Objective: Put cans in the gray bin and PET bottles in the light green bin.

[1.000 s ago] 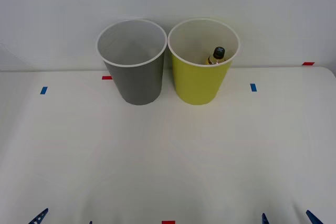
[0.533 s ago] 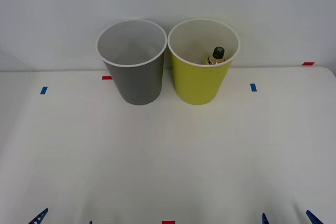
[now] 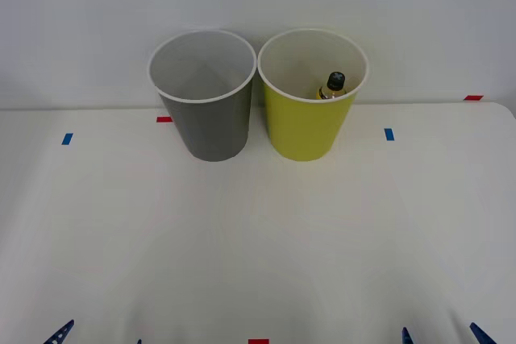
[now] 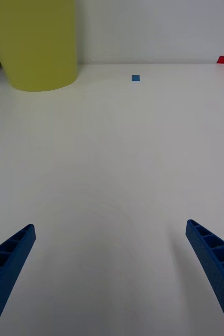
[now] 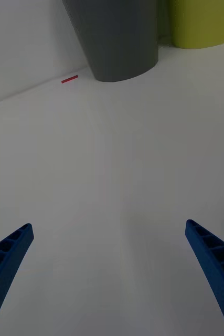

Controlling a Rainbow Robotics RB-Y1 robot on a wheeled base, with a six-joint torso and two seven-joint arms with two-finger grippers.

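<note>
— What sits on the counter [image 3: 258, 247]?
— Two bins at the far edge, upright, side by side, rims almost touching: the gray bin [image 3: 206, 122] on the left, the green bin [image 3: 306, 126] on the right.
— Anything else?
— Tape marks. Blue squares far left [image 3: 67, 138] and far right [image 3: 389, 134], red strips at the far edge [image 3: 164, 119], one red mark [image 3: 258, 341] at the near edge.

Matt white table [image 3: 258, 239], smooth all over. On it, the gray bin [image 3: 211, 122] looks like smooth matt plastic, the light green bin [image 3: 305, 126] beside it the same. The PET bottle [image 3: 332, 86] inside shows a glossy black cap. Ribbed blue plastic fingers [image 4: 211, 262].
</note>
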